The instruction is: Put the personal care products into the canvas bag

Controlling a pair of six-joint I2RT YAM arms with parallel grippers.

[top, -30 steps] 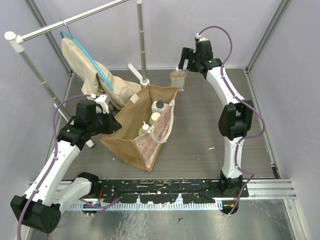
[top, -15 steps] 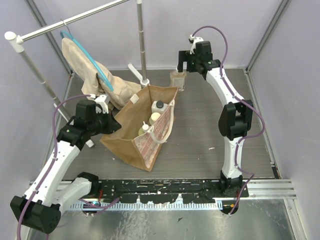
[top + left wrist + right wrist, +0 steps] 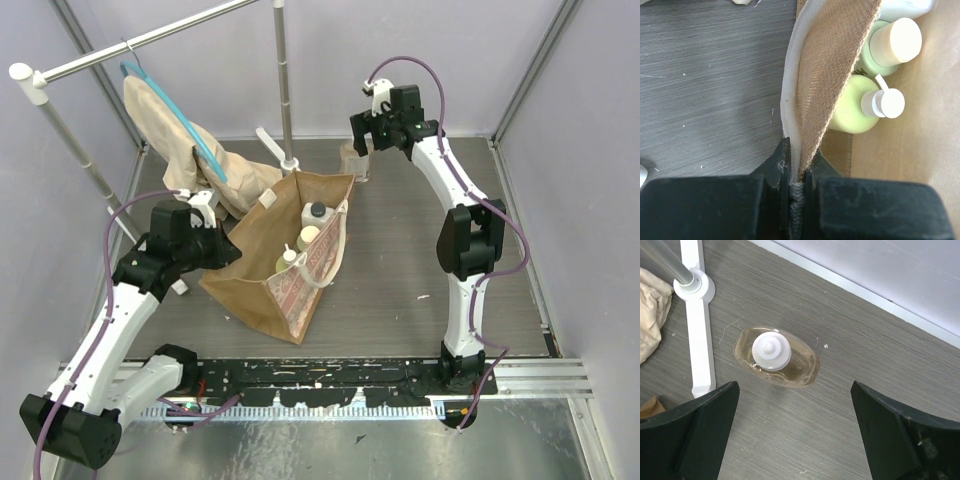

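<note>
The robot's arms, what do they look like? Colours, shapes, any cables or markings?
Both match: the left arm and right arm have white links with chunky black joint housings. A thin purple cable loops along each. The fingers are matte black and wedge-shaped, with flat inner faces. No markings are legible.

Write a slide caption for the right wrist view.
Right pincer, open, hovers above the squat amber bottle standing on the dark table beside the white rack foot.
</note>
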